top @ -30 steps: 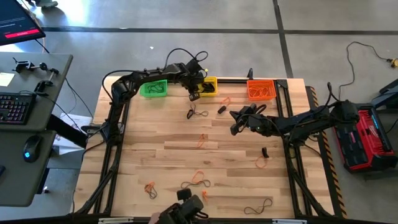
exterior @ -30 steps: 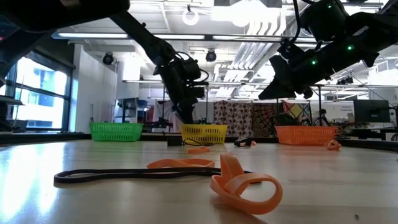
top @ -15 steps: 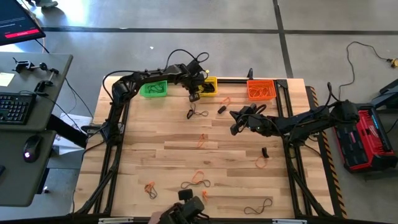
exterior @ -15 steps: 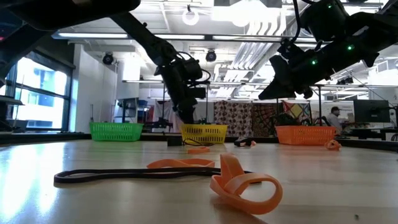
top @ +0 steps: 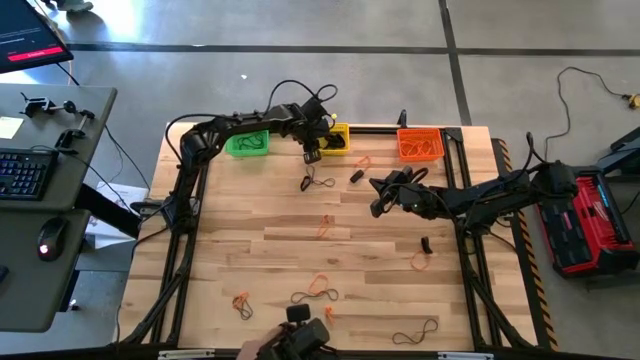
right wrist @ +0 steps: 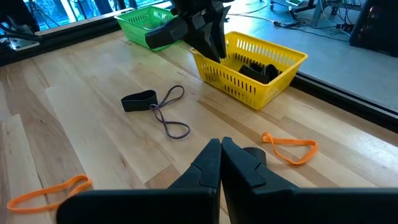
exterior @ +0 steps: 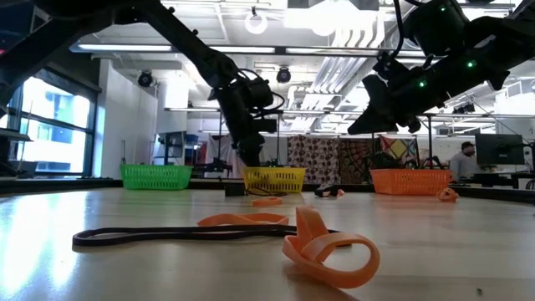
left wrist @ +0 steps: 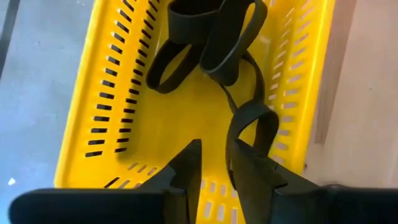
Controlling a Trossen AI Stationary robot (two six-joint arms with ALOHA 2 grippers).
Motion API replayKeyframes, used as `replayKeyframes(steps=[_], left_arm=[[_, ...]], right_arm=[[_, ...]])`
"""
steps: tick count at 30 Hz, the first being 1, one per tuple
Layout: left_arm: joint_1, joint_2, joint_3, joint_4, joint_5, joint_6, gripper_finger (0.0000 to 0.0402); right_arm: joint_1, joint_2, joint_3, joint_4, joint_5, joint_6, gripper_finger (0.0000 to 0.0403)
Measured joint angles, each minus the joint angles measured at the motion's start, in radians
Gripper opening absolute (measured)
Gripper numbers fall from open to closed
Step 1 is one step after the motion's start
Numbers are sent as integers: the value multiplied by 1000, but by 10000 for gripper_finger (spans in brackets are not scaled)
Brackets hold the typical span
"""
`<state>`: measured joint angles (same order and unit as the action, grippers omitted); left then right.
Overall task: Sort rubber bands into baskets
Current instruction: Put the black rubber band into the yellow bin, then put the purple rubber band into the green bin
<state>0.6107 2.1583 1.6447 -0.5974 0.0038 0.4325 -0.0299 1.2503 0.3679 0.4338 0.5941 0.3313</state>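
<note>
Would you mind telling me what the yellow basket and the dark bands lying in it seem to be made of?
The yellow slotted rectangular basket looks like moulded plastic: smooth, slightly glossy walls with even slots. The wide black bands in it look like matte rubber, bending in soft floppy loops, though fabric elastic cannot be ruled out.

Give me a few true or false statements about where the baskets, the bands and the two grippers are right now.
1. The left gripper hangs at the yellow basket. True.
2. The yellow basket holds only orange bands. False: black bands lie in it.
3. The green basket stands between the other two. False: the yellow one does, with the orange basket at the other end.
4. The right gripper is shut, holding nothing. True.
</note>
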Motion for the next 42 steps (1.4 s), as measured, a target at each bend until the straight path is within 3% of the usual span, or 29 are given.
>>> replayKeyframes(steps=[6, 12, 19, 27, 36, 42], left_arm=[[-10, -13, -7, 10, 15, 17, 104], [-18, -87, -104, 160, 18, 24, 106], [-38, -242, -323, 409, 18, 25, 106], [-102, -513, -646, 635, 18, 40, 106], [-269, -780, -882, 635, 20, 15, 106], [-447, -879, -949, 474, 21, -59, 106]], right_arm=[[0, 0, 0, -11, 0, 0, 0], [0, 0, 0, -25, 0, 0, 0], [0, 0, 0, -26, 0, -19, 0], [0, 0, 0, -25, 0, -23, 0], [0, 0, 0, -25, 0, -23, 0], [0, 0, 0, -26, 0, -23, 0]])
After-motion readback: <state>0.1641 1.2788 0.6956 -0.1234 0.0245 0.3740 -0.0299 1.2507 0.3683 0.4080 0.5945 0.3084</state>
